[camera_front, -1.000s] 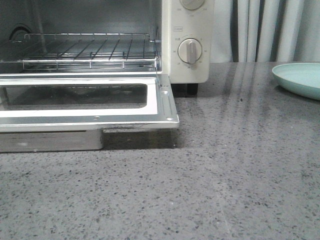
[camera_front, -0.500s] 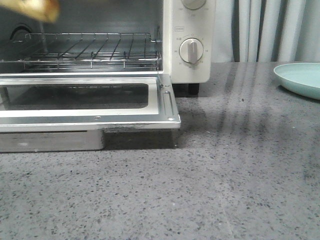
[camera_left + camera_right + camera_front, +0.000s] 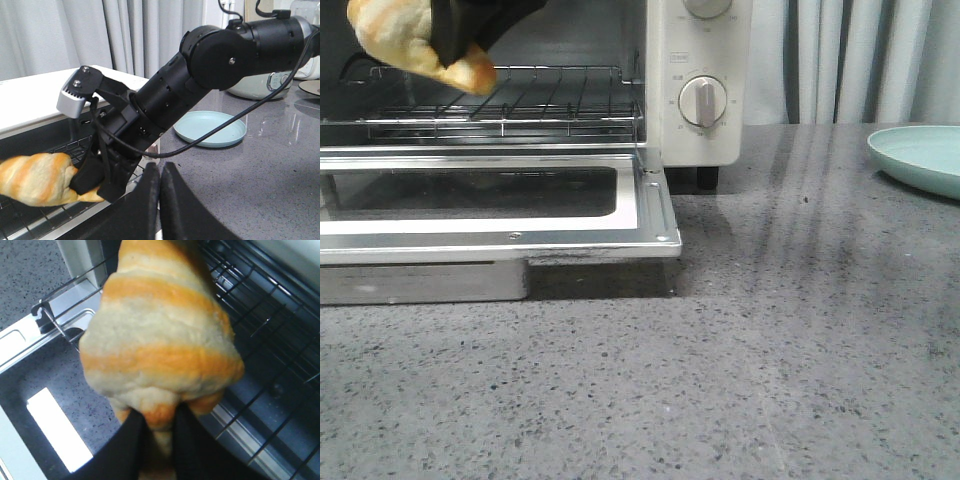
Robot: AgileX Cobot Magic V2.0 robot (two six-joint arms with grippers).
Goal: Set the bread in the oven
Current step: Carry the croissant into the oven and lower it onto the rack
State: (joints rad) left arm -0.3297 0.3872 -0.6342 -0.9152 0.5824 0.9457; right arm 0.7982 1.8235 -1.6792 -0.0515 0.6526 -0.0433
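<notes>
The bread (image 3: 395, 40), a golden roll with cream stripes, hangs in my right gripper (image 3: 460, 30) at the top left of the front view, just above the wire rack (image 3: 500, 100) at the mouth of the oven (image 3: 705, 60). The oven door (image 3: 520, 235) is folded down. In the right wrist view the fingers (image 3: 130, 440) pinch the lower end of the bread (image 3: 160, 340) above the rack (image 3: 260, 315). The left wrist view shows the bread (image 3: 35, 180) in the right gripper (image 3: 92, 182). My left gripper (image 3: 160, 175) is shut and empty, in front of the oven, toward its left end.
A pale green plate (image 3: 920, 155) lies at the right on the grey speckled counter; it also shows in the left wrist view (image 3: 210, 129). A metal tray (image 3: 420, 282) sits under the open door. Curtains hang behind. A white appliance (image 3: 260, 87) stands far off.
The bread and my right gripper have come into the front view from the top left and moved down and right toward the rack. At first neither showed.
</notes>
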